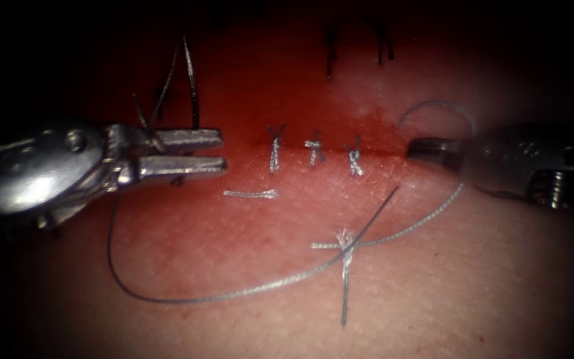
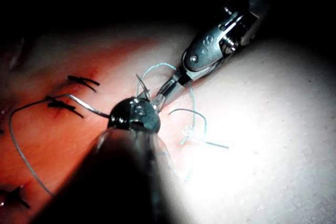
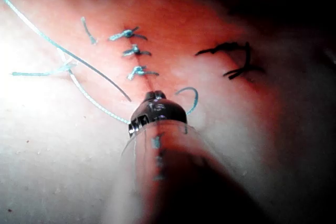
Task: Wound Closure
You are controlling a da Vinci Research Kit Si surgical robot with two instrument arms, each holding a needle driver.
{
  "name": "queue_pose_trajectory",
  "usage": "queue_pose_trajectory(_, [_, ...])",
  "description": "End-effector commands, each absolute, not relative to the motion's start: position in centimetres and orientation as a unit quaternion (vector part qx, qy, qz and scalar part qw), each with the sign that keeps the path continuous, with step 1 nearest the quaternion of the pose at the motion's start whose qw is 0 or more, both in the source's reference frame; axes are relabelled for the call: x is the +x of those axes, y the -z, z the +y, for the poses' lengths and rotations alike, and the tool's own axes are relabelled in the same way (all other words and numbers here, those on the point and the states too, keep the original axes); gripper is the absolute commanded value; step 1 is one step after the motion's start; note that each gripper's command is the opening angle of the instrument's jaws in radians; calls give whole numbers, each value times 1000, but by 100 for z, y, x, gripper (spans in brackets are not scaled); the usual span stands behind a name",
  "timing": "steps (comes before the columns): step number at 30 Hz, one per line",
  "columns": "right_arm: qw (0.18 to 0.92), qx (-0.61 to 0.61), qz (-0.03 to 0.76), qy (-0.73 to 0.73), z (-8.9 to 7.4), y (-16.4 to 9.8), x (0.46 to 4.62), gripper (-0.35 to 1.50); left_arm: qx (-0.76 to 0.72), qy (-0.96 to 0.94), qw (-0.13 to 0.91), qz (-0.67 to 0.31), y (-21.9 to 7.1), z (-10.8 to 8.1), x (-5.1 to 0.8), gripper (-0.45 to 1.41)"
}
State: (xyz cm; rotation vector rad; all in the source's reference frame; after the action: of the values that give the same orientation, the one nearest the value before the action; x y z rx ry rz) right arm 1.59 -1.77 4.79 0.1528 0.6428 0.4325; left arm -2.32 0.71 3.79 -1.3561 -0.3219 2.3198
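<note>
The cut (image 1: 383, 151) runs across the tissue (image 1: 473, 279), with three pale knotted stitches (image 1: 315, 147) along it. At its right end my right tool (image 1: 413, 147) has its jaws shut with no needle in them. Thread arcs over the jaws, coming out of the tissue by the cut's right end. Its arc also shows beside that tool. Thread (image 1: 234, 292) sweeps from a free end short of my right tool over the near tissue to under my left tool (image 1: 224, 151), open and with the curved needle at its jaws, left of the stitches.
Cut thread ends lie on the near tissue: a short one (image 1: 250, 194) and a crossed pair (image 1: 343, 247). Dark older sutures (image 1: 330, 53) and dark thread tails (image 1: 191, 86) stand behind the cut. Red fluid (image 1: 313, 100) stains the tissue around the stitches.
</note>
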Motion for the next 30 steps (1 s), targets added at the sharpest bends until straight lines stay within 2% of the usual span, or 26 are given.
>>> queue_pose_trajectory(1, [921, 86, 324, -198, -181, -481, 173, 26, -490, -837, 215, -115, -382, 76, -237, -45])
queue_pose_trajectory(4, [921, 92, 335, -178, -187, -471, 183, 49, -490, -837, 215, -115, -382, 76, -237, -45])
queue_pose_trajectory(6, [921, 92, 339, -169, -190, -465, 188, 54, -490, -837, 215, -115, -382, 76, -237, -45])
queue_pose_trajectory(24, [920, 83, 348, -158, -192, -478, 203, 42, -490, -838, 213, -114, -381, 75, -238, -45])
queue_pose_trajectory(25, [920, 81, 349, -159, -191, -478, 202, 39, -490, -838, 213, -114, -381, 75, -238, -45])
queue_pose_trajectory(27, [920, 76, 350, -161, -189, -479, 201, -35, -491, -837, 213, -114, -381, 75, -238, -45])
queue_pose_trajectory(30, [920, 76, 348, -164, -195, -473, 197, -35, -491, -837, 213, -115, -381, 75, -238, -45])
